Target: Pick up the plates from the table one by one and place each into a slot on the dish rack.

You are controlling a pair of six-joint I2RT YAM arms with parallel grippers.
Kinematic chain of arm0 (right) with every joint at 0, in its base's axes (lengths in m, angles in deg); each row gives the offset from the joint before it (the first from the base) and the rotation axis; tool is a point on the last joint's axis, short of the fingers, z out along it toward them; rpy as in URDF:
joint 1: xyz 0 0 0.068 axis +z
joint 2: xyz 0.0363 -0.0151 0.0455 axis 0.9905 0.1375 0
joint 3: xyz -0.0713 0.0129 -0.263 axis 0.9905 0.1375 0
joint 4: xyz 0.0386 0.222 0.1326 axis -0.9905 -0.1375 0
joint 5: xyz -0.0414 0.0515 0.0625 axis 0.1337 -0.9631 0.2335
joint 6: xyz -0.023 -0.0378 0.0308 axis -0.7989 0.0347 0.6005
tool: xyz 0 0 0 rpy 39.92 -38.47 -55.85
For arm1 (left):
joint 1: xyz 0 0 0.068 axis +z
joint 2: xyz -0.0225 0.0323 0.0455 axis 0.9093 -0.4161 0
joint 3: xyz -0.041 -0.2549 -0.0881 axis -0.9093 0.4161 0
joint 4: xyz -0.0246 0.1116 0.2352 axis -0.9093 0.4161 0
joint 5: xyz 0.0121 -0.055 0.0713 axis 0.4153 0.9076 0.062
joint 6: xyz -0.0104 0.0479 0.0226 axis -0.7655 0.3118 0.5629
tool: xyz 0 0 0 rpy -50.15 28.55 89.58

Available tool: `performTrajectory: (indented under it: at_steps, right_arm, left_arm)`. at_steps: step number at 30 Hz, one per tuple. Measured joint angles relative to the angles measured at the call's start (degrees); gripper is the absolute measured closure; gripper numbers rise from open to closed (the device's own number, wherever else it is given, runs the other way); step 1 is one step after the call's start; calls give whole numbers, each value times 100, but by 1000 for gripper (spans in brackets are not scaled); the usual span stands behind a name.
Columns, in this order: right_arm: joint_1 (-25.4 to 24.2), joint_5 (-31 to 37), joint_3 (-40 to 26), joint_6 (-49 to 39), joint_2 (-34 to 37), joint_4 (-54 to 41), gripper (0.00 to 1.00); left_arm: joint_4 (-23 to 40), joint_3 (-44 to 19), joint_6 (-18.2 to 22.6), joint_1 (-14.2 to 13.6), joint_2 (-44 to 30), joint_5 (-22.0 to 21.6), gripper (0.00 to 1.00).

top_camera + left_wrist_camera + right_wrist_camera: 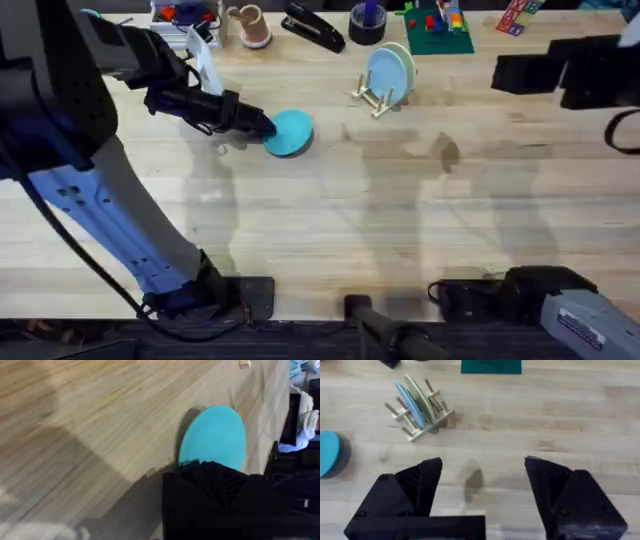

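Note:
A turquoise plate [291, 132] [215, 435] [327, 453] sits tilted just above the table [330, 230], left of centre. My left gripper [258, 124] [209, 467] is shut on its near edge. The dish rack [376, 97] [422, 422] stands at the back centre. A light-blue plate [386, 72] [409, 405] and a cream plate [403, 62] [420, 392] stand upright in its slots. My right gripper [500, 72] [482, 485] hovers open high over the right side, holding nothing.
Along the back edge lie a black stapler [314, 28], a dark pen cup [367, 22], a tan cup [250, 25], a green mat with toys [437, 32] and a clear tray [185, 14]. Bare wood spans the middle and front.

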Motion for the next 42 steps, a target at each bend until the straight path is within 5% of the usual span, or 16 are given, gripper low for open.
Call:
performTrajectory:
  at_steps: [24, 42]
  right_arm:
    - [75, 24, -30, 48, 183, -58, 7]
    - [2320, 391, -341, 2344, 185, -62, 8]
  left_arm:
    - [-33, -57, -350, -28, 0, -214, 960]
    - [-33, -57, -350, -28, 0, -218, 960]
